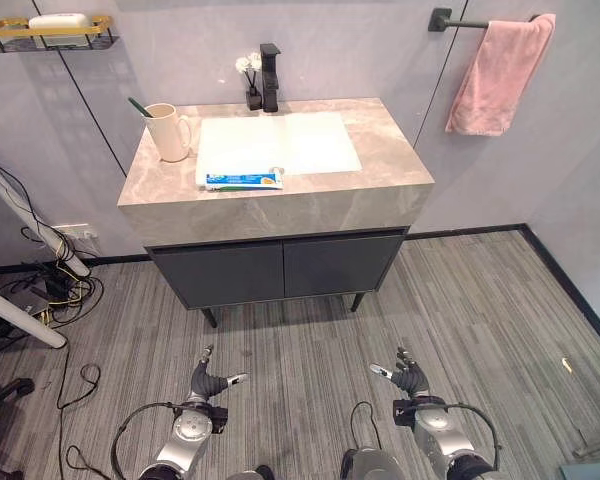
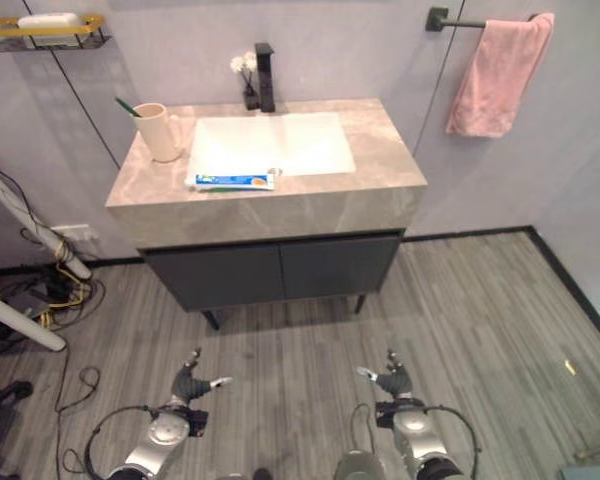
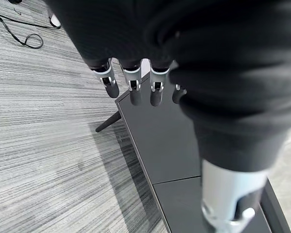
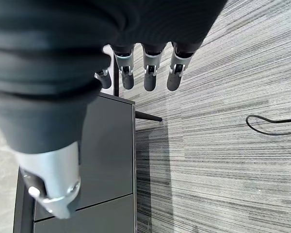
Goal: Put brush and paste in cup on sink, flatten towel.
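A beige cup (image 1: pixel 168 132) stands on the left of the sink counter (image 1: pixel 380 175) with a green toothbrush (image 1: pixel 140 106) upright in it. A blue and white toothpaste tube (image 1: pixel 243 180) lies on the counter's front edge, before the white basin (image 1: pixel 278 143). A pink towel (image 1: pixel 498 76) hangs bunched on a dark wall bar (image 1: pixel 458 20) at the upper right. My left hand (image 1: pixel 208 385) and right hand (image 1: pixel 408 379) hang low over the floor, well short of the cabinet, both open and empty; the wrist views show straight fingers (image 3: pixel 132 86) and fingers (image 4: pixel 151 73).
A black tap (image 1: pixel 270 76) and a small flower vase (image 1: pixel 252 84) stand behind the basin. A gold wall shelf (image 1: pixel 48 33) holds a white bar at upper left. Dark cabinet doors (image 1: pixel 280 265) face me. White poles stand and cables (image 1: pixel 40 280) lie on the floor at left.
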### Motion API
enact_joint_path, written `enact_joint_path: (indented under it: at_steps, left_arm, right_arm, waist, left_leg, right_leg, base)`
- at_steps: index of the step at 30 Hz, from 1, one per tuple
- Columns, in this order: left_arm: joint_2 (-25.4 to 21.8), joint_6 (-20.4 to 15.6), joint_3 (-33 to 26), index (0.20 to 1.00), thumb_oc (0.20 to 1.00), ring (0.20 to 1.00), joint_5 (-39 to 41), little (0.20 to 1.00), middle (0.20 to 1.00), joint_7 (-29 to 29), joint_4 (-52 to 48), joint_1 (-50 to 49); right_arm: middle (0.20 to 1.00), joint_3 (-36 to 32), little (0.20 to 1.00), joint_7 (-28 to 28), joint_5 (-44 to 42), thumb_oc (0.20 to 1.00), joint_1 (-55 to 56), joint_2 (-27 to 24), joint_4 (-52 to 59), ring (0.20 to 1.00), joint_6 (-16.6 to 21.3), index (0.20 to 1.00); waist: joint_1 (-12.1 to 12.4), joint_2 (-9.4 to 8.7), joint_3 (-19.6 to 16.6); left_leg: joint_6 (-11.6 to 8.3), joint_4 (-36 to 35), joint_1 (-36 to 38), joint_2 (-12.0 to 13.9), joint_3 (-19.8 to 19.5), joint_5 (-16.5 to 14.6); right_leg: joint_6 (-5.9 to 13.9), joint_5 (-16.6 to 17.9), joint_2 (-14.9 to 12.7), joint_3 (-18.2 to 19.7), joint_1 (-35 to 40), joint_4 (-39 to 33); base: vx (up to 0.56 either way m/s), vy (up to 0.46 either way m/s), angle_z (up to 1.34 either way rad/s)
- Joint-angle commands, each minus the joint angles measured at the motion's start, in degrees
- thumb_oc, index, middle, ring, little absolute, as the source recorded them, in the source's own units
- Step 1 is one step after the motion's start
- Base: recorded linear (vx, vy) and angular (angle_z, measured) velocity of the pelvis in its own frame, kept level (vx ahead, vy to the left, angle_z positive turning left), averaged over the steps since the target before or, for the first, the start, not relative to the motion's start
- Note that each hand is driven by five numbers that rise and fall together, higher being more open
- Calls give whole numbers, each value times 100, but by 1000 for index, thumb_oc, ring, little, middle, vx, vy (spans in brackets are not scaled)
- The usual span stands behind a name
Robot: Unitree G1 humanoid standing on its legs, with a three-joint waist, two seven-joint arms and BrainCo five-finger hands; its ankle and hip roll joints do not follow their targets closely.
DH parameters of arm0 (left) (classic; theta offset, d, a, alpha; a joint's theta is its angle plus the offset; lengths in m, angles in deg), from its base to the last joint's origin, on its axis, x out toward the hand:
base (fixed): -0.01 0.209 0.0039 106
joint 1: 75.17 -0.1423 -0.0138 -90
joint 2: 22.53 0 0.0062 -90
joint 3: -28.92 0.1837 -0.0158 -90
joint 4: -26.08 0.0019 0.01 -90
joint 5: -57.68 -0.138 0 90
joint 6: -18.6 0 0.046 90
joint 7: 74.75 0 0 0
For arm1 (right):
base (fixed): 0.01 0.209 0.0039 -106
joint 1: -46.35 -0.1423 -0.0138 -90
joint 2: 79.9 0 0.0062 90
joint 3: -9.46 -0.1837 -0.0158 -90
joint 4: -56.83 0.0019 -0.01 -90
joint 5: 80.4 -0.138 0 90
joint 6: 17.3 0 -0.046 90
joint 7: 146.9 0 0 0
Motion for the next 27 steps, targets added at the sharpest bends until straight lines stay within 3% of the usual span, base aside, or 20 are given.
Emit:
enact_joint_path:
  at_steps: [1,6,11,14,15,17,19,21,23,25,27]
  left_arm:
    - [-108,-232,162,1000,1000,1000,-215,1000,1000,55,-205,130]
    - [-109,-211,163,1000,1000,1000,-188,1000,1000,19,-241,117]
    - [-122,-142,153,1000,1000,1000,-191,1000,1000,-63,-291,75]
    - [-130,-117,145,1000,1000,1000,-192,1000,1000,-92,-321,50]
    - [-144,-98,127,1000,1000,1000,-201,1000,1000,-128,-331,34]
    - [-145,-93,119,1000,1000,1000,-219,1000,1000,-143,-288,53]
    - [-184,-123,106,1000,1000,1000,-188,1000,1000,-135,-223,166]
    - [-182,-141,103,1000,1000,1000,-157,1000,1000,-110,-158,286]
    - [-161,-153,114,1000,1000,1000,-146,1000,1000,-80,-46,407]
    - [-129,-147,132,1000,1000,1000,-145,1000,1000,-76,-32,428]
    - [-70,-128,179,1000,1000,1000,-165,1000,1000,-70,56,437]
  right_arm:
    - [1000,-194,1000,-83,-79,1000,-224,135,-47,1000,256,1000]
    - [1000,-172,1000,76,-265,1000,-218,115,-56,1000,244,1000]
    - [1000,-258,1000,83,-319,1000,-174,58,-126,1000,206,1000]
    - [1000,-306,1000,81,-331,1000,-130,36,-145,1000,191,1000]
    - [1000,-316,1000,100,-341,1000,-104,25,-152,1000,173,1000]
    - [1000,-346,1000,98,-359,1000,-104,23,-227,1000,169,1000]
    - [1000,-407,1000,56,-378,1000,-126,-16,-388,1000,156,1000]
    - [1000,-422,1000,33,-385,1000,-151,-26,-428,1000,168,1000]
    - [1000,-421,1000,6,-361,1000,-195,-15,-499,1000,163,1000]
    - [1000,-392,1000,12,-285,1000,-198,-35,-509,1000,142,1000]
    - [1000,-320,1000,4,-202,1000,-101,-75,-466,1000,130,1000]
  waist:
    - [62,-4,0]
    - [65,20,-5]
    - [15,159,109]
    - [-5,183,122]
    - [-51,169,123]
    - [-60,151,128]
    - [-67,45,140]
    - [-145,-36,184]
    - [-174,-85,190]
    - [-211,-82,175]
    - [-262,-45,40]
  left_leg:
    - [138,-30,302,-313,-88,-262]
    - [224,-160,438,-390,-133,-255]
    - [322,-483,726,-385,-166,-141]
    - [322,-569,788,-370,-183,-125]
    - [305,-602,802,-379,-205,-110]
    - [295,-633,831,-408,-219,-118]
    - [205,-685,866,-503,-217,-196]
    - [102,-592,837,-524,-301,-278]
    - [0,-585,910,-506,-293,-352]
    - [-58,-591,980,-478,-324,-405]
    - [-123,-642,1106,-425,-444,-418]
  right_leg:
    - [684,1498,-447,474,-106,-113]
    - [698,1729,-527,481,-255,336]
    - [727,2110,-580,518,-771,1472]
    - [737,2002,-562,481,-901,1603]
    - [698,1861,-369,588,-968,1464]
    - [682,1784,-299,619,-1030,1269]
    - [663,1807,-570,286,-1032,31]
    - [729,1948,-512,407,-1119,-824]
    - [830,2087,-512,279,-1107,-1423]
    - [849,2110,-433,182,-1050,-1590]
    - [718,1845,-235,248,-991,-1481]
  base:
    - [27,98,4]
    - [24,91,4]
    - [14,112,10]
    - [46,21,0]
    - [108,-13,2]
    - [89,-12,5]
    - [186,-81,7]
    - [207,-130,2]
    - [288,-123,23]
    - [266,-84,20]
    - [329,-85,10]
